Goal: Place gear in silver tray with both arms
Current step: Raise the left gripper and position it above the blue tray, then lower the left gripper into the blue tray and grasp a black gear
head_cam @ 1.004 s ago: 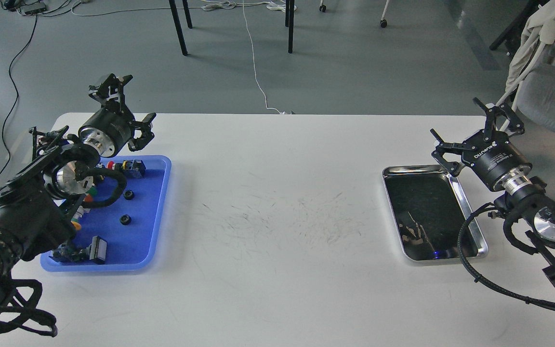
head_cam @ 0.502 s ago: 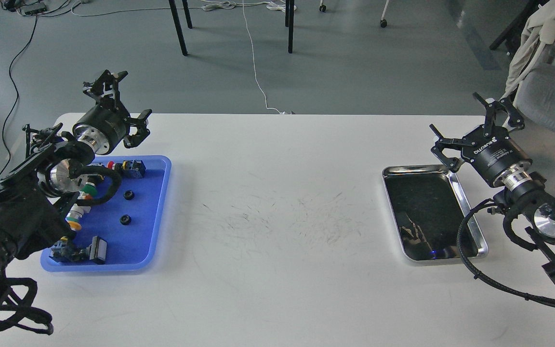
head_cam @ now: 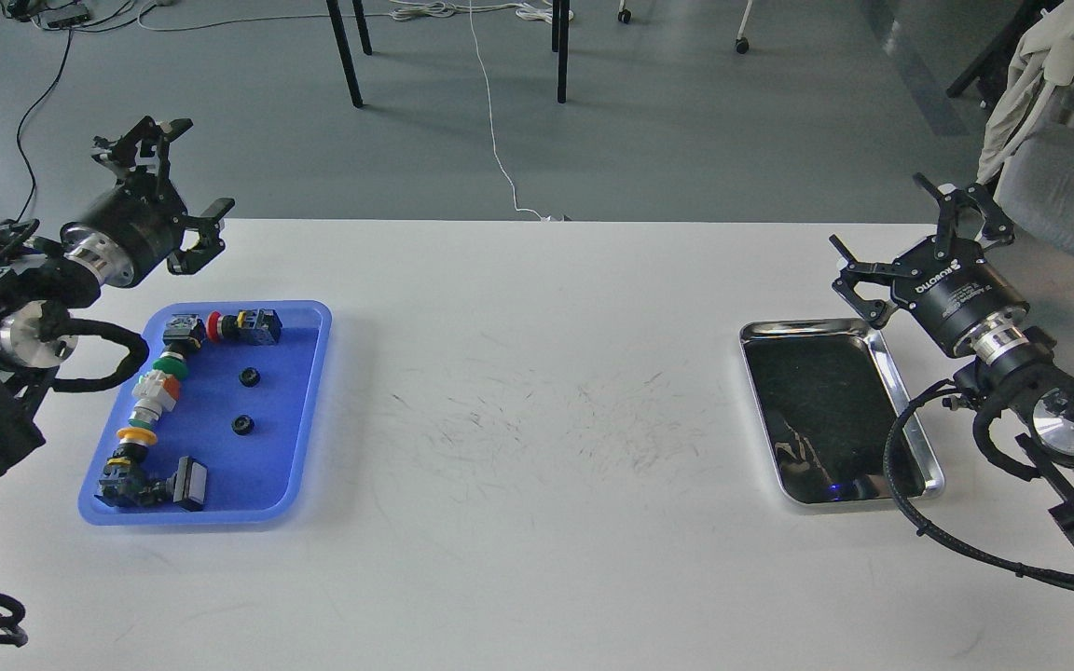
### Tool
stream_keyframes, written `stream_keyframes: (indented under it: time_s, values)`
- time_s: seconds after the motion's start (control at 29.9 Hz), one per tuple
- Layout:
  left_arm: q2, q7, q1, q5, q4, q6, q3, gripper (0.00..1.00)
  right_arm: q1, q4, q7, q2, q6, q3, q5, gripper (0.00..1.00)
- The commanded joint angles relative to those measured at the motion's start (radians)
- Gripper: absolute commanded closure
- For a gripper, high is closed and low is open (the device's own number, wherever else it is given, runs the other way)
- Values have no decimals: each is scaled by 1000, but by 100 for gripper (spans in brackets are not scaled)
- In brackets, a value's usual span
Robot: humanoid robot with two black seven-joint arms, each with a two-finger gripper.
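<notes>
- White rectangular table [head_cam: 537, 522] fills most of the frame, scuff marks near its centre.
- Blue plastic tray with rounded corners [head_cam: 309, 410] sits at the left of the frame, flat on the table.
- Shiny rectangular metal tray with raised polished rim and dark mirror bottom [head_cam: 910, 419] sits at the right of the frame, flat on the table, well apart from the blue tray. Nothing lies in it; the bottom shows reflections only.
- Left black jointed arm [head_cam: 6, 335] comes in from the left edge; its cable hangs just beside the blue tray's left rim.
- Right black jointed arm [head_cam: 1012, 373] comes in from the lower right; its cable crosses the metal tray's lower right corner.
- Left gripper [head_cam: 178, 186] is at upper left, above the table's far left corner, beyond the blue tray. Fingers spread wide, holding nothing.
- Right gripper [head_cam: 910, 238] is at upper right, above the metal tray's far right corner. Fingers spread wide, holding nothing.
- Row of coloured push-button parts [head_cam: 157, 391] runs down the blue tray's left side and along its far end.
- Two small black gears in the blue tray: one [head_cam: 249, 376] farther, one [head_cam: 241, 424] nearer, lying apart on the tray floor.
</notes>
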Motion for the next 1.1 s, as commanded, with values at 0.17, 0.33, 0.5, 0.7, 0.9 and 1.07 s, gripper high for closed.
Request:
stream_keyframes:
  time_s: [0.17,0.33,0.5,0.7,0.9,1.07]
  values:
    - [255,7,-3,306,-376,0,11,2,4,22,1,-4,0,3,-1,1]
    - [441,27,12,471,-675,0,113,2,5,29,1,-9,0,-4,-6,1]
    - [613,50,11,520,-910,0,190,2,2,26,1,-15,0,-4,-7,1]
    - [609,101,14,780,-939,0,190,2,1,15,3,-6,0,-6,-9,1]
    - [598,99,26,983,-912,0,273,2,-5,15,4,1,0,-9,-9,1]
    - [537,32,32,1129,-871,33,342,2,-7,13,6,1,0,-7,-9,1]
